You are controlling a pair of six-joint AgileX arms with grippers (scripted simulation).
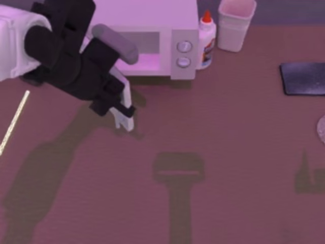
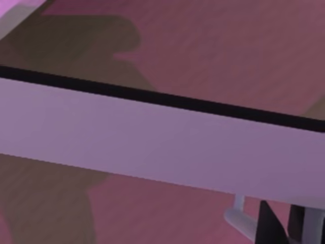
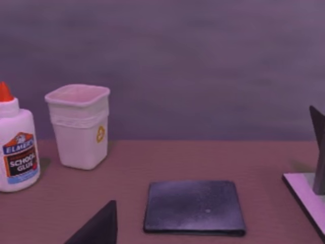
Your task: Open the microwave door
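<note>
The white microwave [image 1: 152, 20] stands at the back of the table, with two round knobs [image 1: 184, 54] on its front. The microwave door [image 1: 126, 94] is swung out toward the table's front, so the lit cavity [image 1: 147, 51] shows. My left gripper [image 1: 122, 112] is at the door's free end, shut on its handle. In the left wrist view the door [image 2: 152, 137] runs across as a white band with a black strip, and the grey handle [image 2: 238, 218] meets my dark fingers [image 2: 269, 226]. My right gripper [image 3: 213, 168] is out of the top view and stands open, holding nothing.
A white glue bottle [image 1: 205, 38] stands right of the microwave, with a white cup [image 1: 235, 23] beyond it. A dark flat pad [image 1: 304, 79] lies at the right edge. The right wrist view shows the bottle [image 3: 18, 147], cup [image 3: 78, 127] and pad [image 3: 193, 206].
</note>
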